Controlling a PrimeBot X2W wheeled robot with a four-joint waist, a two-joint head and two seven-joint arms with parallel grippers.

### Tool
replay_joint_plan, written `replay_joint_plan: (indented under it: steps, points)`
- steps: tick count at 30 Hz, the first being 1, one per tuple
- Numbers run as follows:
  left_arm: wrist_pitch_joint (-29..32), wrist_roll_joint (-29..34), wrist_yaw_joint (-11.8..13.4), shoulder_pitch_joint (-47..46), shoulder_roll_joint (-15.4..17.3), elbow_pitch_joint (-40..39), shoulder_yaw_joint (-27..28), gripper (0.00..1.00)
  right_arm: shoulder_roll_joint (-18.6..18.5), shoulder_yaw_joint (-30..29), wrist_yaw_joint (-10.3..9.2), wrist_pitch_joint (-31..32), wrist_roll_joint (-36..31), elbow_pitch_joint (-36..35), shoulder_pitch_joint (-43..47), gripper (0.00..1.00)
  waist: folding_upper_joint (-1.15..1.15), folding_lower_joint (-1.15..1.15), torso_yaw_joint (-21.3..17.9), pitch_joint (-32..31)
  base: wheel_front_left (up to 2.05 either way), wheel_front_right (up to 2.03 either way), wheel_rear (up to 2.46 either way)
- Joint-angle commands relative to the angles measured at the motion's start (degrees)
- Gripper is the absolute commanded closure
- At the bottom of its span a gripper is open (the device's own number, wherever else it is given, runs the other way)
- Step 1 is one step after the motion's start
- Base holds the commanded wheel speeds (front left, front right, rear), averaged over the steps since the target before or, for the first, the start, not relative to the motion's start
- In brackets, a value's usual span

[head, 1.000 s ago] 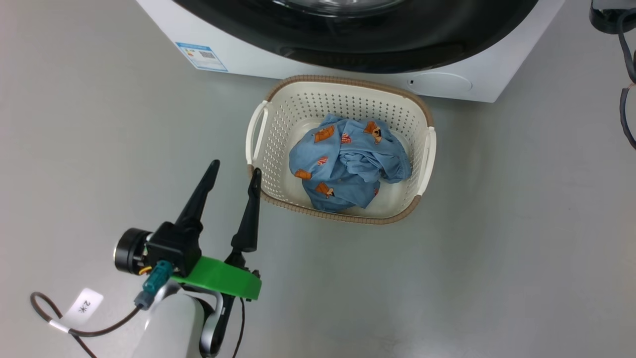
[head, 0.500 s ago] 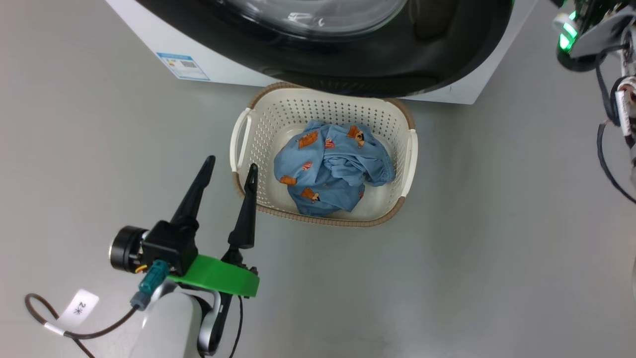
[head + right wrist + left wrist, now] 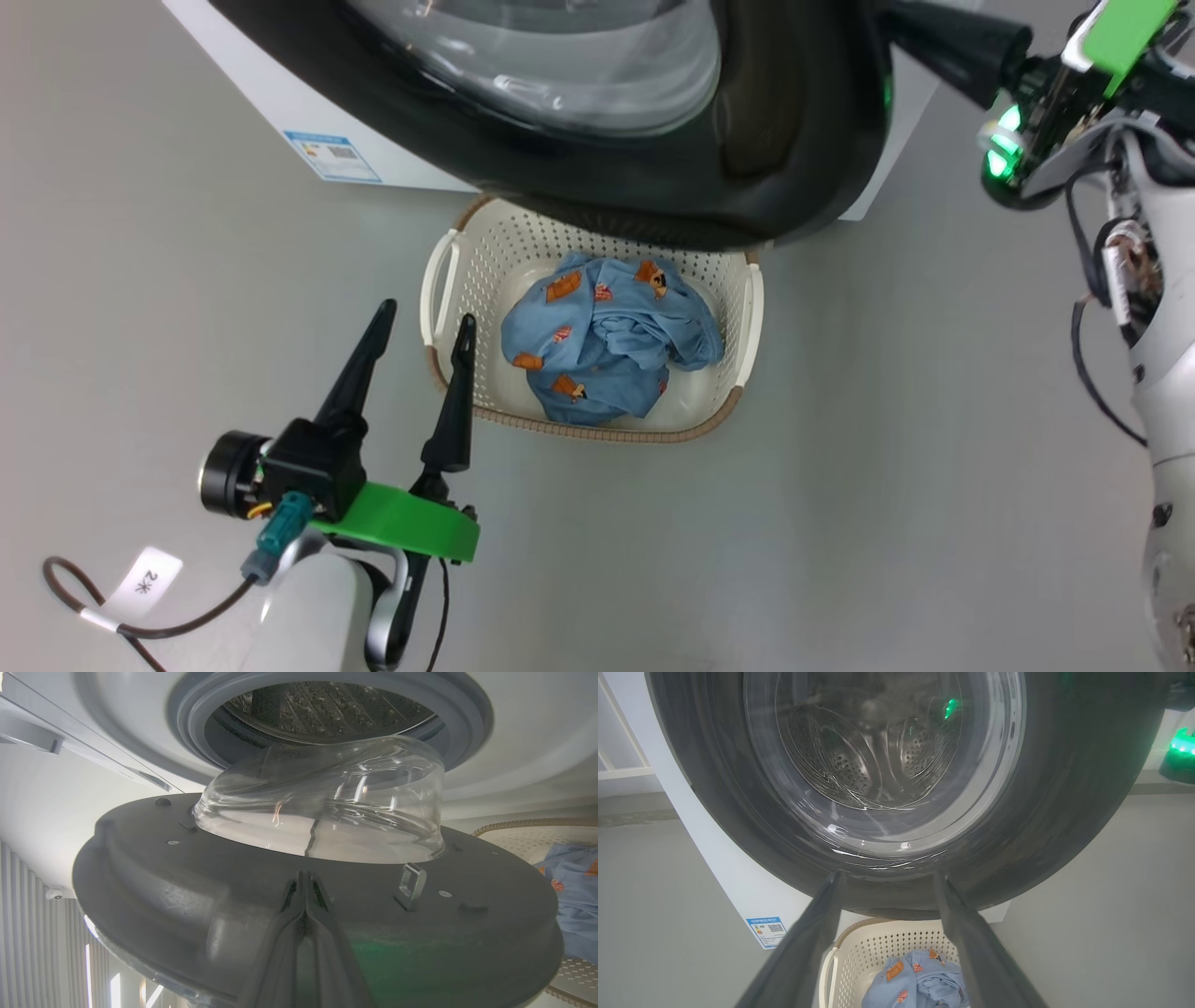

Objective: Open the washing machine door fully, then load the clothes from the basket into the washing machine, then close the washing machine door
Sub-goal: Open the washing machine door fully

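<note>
Left pincer hovers spread and empty beside the basket on the floor, clothes inside. Opening step: the washing machine door stands half-swung above; right pincer, seemingly pressed together against its inner rim, should swing it wider.

1. Washing machine: qty 1, w/ 1 door & 1 blue label.
2. Basket: qty 1, w/ 2 handles.
3. Clothes: 1 garment.
4. Grippers: 2, i.e. L gripper, R gripper.
</note>
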Motion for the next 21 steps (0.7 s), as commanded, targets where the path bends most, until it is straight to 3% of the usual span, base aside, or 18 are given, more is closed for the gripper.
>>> replay_joint_plan:
  steps: [1, 21]
  points:
    - [-0.37, 0.74, -0.04, 1.00, 1.10, -0.75, 2.01, 0.00, 1.97, 0.81, 0.28, 1.39, 0.48, -2.48, 1.22, 1.00, 0.00, 0.00, -0.17, -0.63, 0.00, 0.00, 0.00]
    - [-0.37, -0.28, 0.12, 2.86, 1.10, 1.27, 1.60, 0.00, 5.53, 4.88, 0.28, 6.46, 4.57, -8.25, 11.76, 1.00, 0.00, 0.00, 0.03, -5.12, 0.00, 0.00, 0.00]
